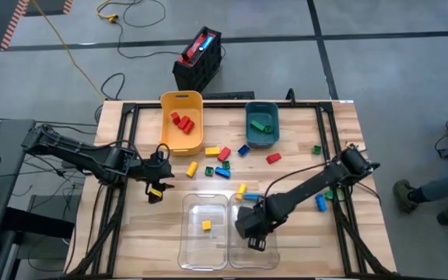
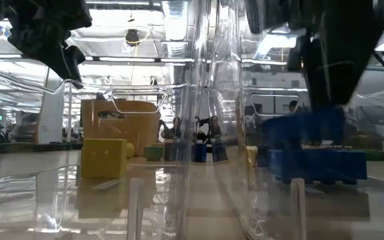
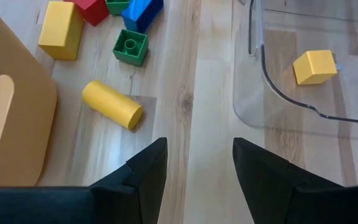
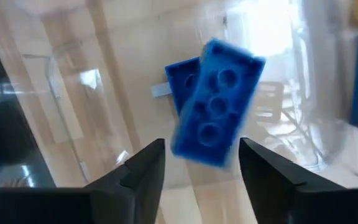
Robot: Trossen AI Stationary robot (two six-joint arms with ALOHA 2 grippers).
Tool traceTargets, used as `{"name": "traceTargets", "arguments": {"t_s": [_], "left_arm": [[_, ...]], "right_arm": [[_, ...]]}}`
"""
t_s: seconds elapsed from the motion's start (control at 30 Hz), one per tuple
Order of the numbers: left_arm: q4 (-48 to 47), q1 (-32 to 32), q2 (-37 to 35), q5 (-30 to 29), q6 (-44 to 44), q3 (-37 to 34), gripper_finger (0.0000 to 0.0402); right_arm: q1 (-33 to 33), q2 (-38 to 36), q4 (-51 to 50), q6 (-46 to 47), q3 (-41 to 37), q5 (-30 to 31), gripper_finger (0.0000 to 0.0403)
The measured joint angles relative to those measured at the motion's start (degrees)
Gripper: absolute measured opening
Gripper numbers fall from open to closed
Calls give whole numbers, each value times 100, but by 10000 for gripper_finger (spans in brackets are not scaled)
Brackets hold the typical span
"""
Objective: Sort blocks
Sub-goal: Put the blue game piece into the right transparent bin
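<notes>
The blue block (image 4: 215,102), blurred and tilted in the right wrist view, sits just beyond the tips of the right end effector (image 4: 197,158), whose fingers are spread wide and hold nothing; a second blue block (image 4: 182,81) lies flat beneath it on the floor of the right clear bin (image 1: 274,253), at lower centre of the high view. The step in hand appears to be the release of a blue block into this bin. To do it well, keep the fingers fully spread, lift straight up, and clear the bin wall before travelling sideways. The left clear bin (image 1: 193,245) beside it holds one yellow block (image 1: 206,225). Loose blocks (image 1: 224,155) remain scattered on the counter (image 1: 138,233) between the yellow bin (image 1: 181,99) and teal bin (image 1: 261,109). The left end effector (image 3: 197,165) waits at left centre of the high view, fingers apart and empty, above bare counter near a yellow cylinder (image 3: 112,104).
</notes>
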Motion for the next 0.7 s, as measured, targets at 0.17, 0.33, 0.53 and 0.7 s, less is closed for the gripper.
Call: {"name": "traceTargets", "arguments": {"t_s": [0.17,0.33,0.53,0.7], "left_arm": [[-5,0,0,1,7,0,177],[-33,0,0,2,4,0,177],[-73,0,0,2,39,0,177],[-73,0,0,0,42,0,177]], "right_arm": [[27,-267,-511,38,227,128,249],[407,-931,-2199,1076,366,775,250],[1062,-1508,-3830,3160,326,1065,250],[1404,-2036,-3704,4384,-680,980,249]]}}
